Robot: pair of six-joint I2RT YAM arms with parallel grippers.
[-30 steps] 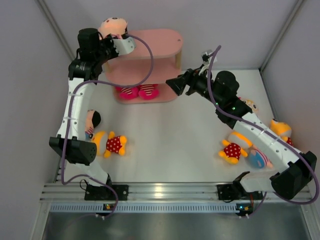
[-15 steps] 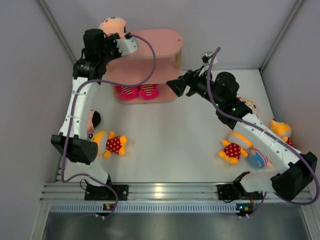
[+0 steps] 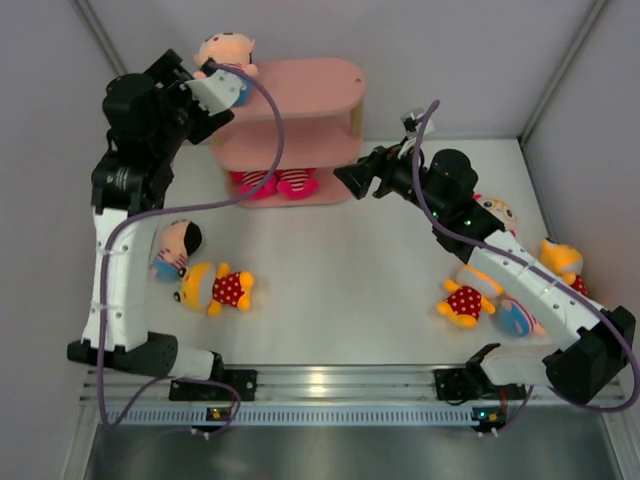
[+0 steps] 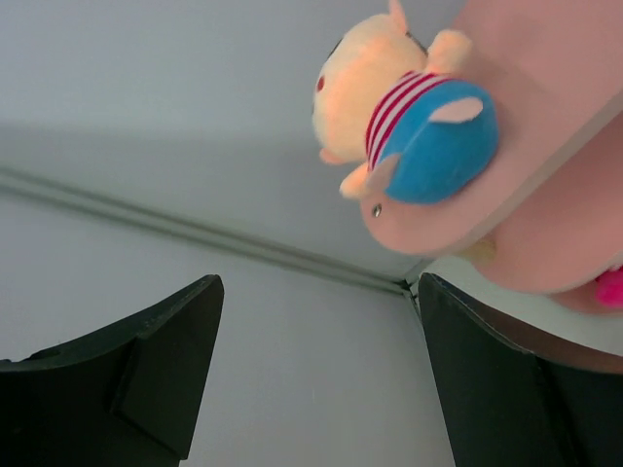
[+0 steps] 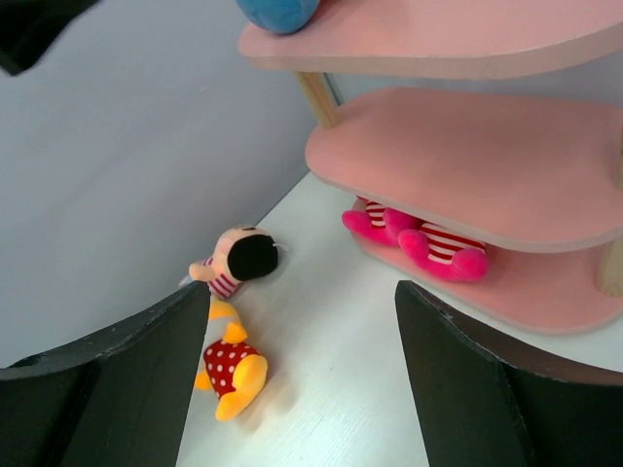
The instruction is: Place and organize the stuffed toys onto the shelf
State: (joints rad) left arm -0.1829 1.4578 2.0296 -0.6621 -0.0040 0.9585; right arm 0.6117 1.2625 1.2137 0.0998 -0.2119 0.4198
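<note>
tabletop (image 3: pixel 340 260): carries the shelf | shelf (image 3: pixel 320 80): three pink boards, upright | left end effector (image 4: pixel 316 311): fingers apart, holding nothing, beside the shelf's top board (its left end) | right end effector (image 5: pixel 300 321): fingers apart, holding nothing, near the shelf's right end | peach-headed toy (image 3: pixel 225 50): on the shelf's top board, left end | two pink-white toys (image 3: pixel 275 183): on the shelf's bottom board

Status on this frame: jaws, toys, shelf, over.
Left jaws open, empty. Peach-headed toy lying on shelf top board. Right jaws open, empty. Nothing blocking shelf; other toys loose on table.
</note>
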